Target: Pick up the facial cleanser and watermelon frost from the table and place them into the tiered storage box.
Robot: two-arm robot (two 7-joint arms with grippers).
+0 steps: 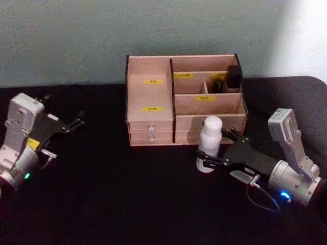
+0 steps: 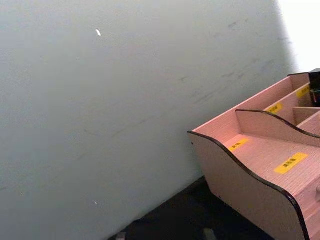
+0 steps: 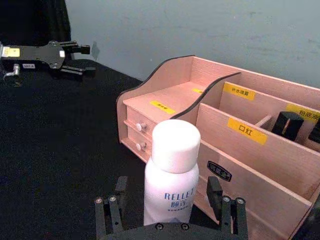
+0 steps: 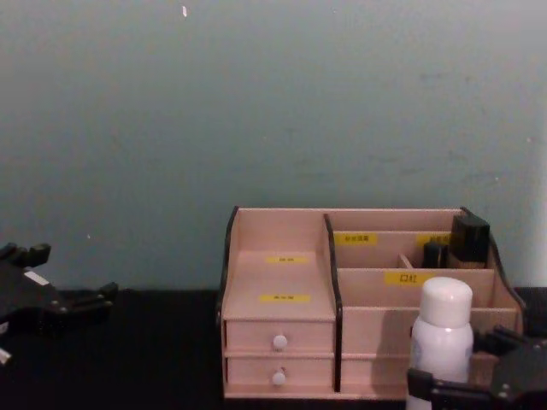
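Right gripper point(image 1: 213, 149): jaws apart, straddling white round-capped plastic bottle point(image 1: 210, 140), apparently the facial cleanser. Bottle upright on black table point(image 1: 112, 194), five o'clock of pale pinkish-wood tiered storage box point(image 1: 148, 94). We would close squarely below the cap, lift straight. Left gripper point(image 1: 75, 121): parked nine o'clock, fingers spread.

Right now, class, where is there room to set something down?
Free: the stepped left shelves of the tiered storage box, and the table between left gripper and box. Crowded: its back-right compartments holding dark containers, and its front right, where the right gripper straddles the white bottle.
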